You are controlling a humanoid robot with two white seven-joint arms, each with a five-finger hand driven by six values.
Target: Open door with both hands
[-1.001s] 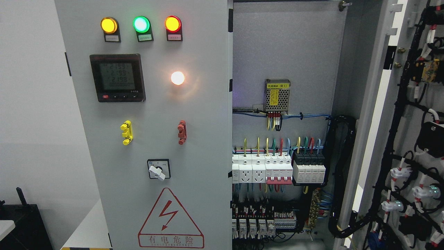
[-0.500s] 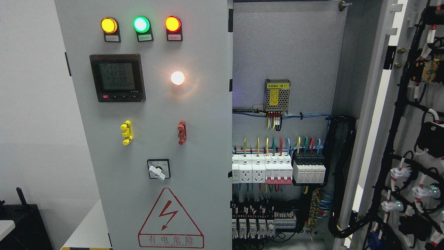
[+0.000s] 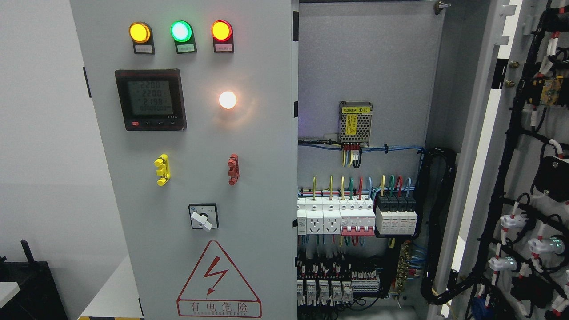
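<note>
A grey electrical cabinet fills the head view. Its left door (image 3: 249, 146) is closed and carries three lit lamps (image 3: 180, 31), a meter display (image 3: 150, 99), a white lamp (image 3: 227, 100), a yellow handle (image 3: 162, 170), a red handle (image 3: 233, 169), a rotary switch (image 3: 203, 216) and a red warning triangle (image 3: 218, 280). The right door (image 3: 515, 146) stands swung wide open at the picture's right, its wired inner side facing me. Between them the cabinet interior (image 3: 364, 89) is exposed. Neither of my hands shows anywhere.
Inside are a small power supply (image 3: 355, 123), rows of white breakers (image 3: 338, 215), black modules (image 3: 395, 215), terminal blocks (image 3: 338, 280) and a black cable bundle (image 3: 438, 222). A white wall (image 3: 44, 155) lies left, with dark equipment (image 3: 26, 289) at the lower left.
Only the digits on the meter display have changed; both doors stay where they were.
</note>
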